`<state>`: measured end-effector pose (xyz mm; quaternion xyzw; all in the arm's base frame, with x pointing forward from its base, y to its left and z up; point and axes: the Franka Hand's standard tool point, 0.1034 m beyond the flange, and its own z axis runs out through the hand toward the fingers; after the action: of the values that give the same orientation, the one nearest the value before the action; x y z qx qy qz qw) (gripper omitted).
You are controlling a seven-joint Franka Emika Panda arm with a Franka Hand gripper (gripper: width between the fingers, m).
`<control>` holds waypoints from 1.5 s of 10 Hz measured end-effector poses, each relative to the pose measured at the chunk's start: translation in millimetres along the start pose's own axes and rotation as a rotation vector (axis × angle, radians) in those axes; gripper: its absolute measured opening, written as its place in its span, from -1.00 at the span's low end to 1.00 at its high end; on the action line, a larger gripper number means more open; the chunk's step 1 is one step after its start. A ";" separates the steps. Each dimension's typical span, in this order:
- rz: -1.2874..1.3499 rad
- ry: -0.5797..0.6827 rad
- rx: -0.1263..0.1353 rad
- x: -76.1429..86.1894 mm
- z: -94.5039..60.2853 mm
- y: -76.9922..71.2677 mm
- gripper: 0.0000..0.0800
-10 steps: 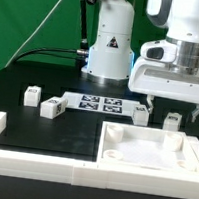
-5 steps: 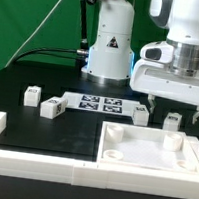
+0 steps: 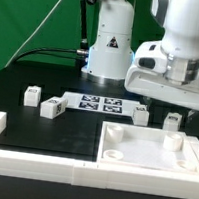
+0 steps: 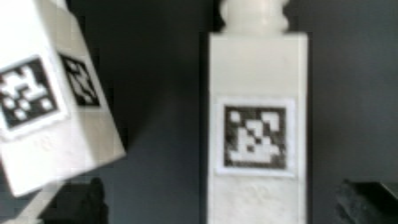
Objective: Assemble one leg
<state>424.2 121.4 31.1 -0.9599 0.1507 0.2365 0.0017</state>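
Black surface (image 3: pixel 73 135) under me; my pincer (image 4: pixel 222 203) gapes wide and empty above one leg (image 4: pixel 254 100), centred between its fingertips (image 4: pixel 71 203), second leg (image 4: pixel 54 100) beside.

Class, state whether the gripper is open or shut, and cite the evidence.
Open: in the wrist view the gripper shows fingertips far apart, a leg visible between.

White arm (image 3: pixel 181 37) w/ grey joints; base (image 3: pixel 107 43) has blk triangle sticker (image 3: pixel 108 44), blk cables (image 3: pixel 43 52).
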 end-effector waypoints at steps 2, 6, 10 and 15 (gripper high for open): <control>0.021 -0.175 -0.026 -1.8 -0.7 3.4 0.62; 0.017 -0.325 -0.031 4.1 -9.2 -7.3 0.62; -0.036 -0.227 0.007 4.8 -10.2 -13.7 0.62; -0.041 -0.220 0.005 -1.0 4.6 -15.2 0.62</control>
<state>425.6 136.5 26.4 -0.9310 0.1303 0.3401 0.0252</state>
